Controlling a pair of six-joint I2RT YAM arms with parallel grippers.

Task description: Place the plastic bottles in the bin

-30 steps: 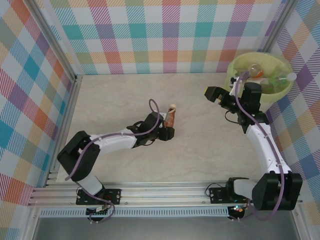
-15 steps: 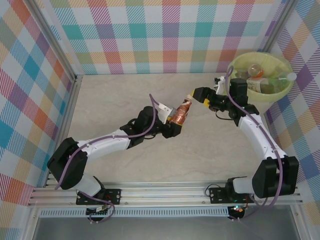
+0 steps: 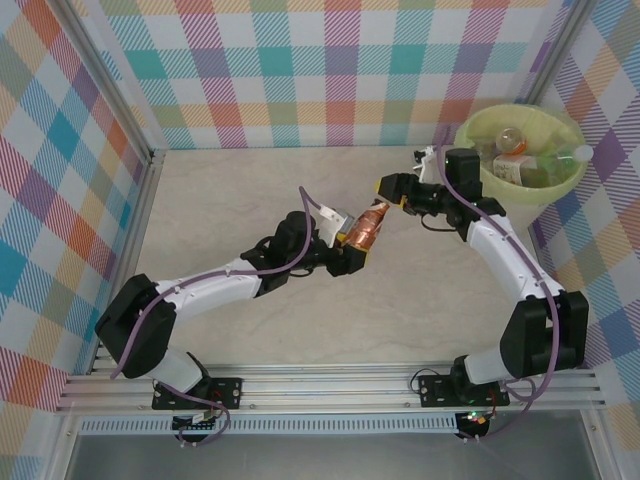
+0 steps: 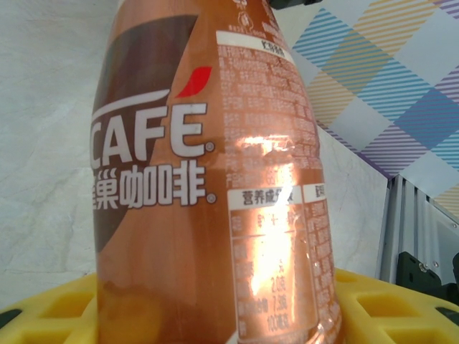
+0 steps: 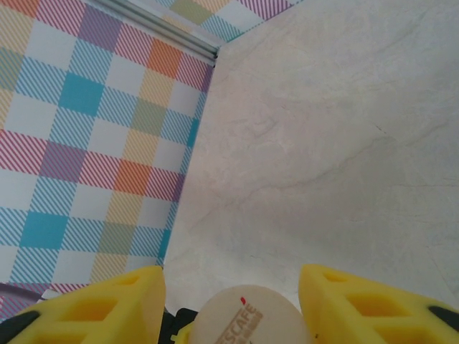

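Observation:
A brown coffee bottle with a pale cap hangs tilted above the table's middle, my left gripper shut on its lower body. In the left wrist view its brown label rises between the yellow fingers. My right gripper stands open at the bottle's cap end. The pale cap sits low between the right gripper's yellow fingers, with a gap on the left only. The lime-lined bin at the far right holds several bottles.
Checked walls enclose the marble tabletop on the left, back and right. A metal rail runs along the near edge. The bin stands just behind the right arm's wrist.
The left gripper lifted the brown bottle off the table and carried it right. The right gripper swung left from the bin until its open fingers reached the cap.

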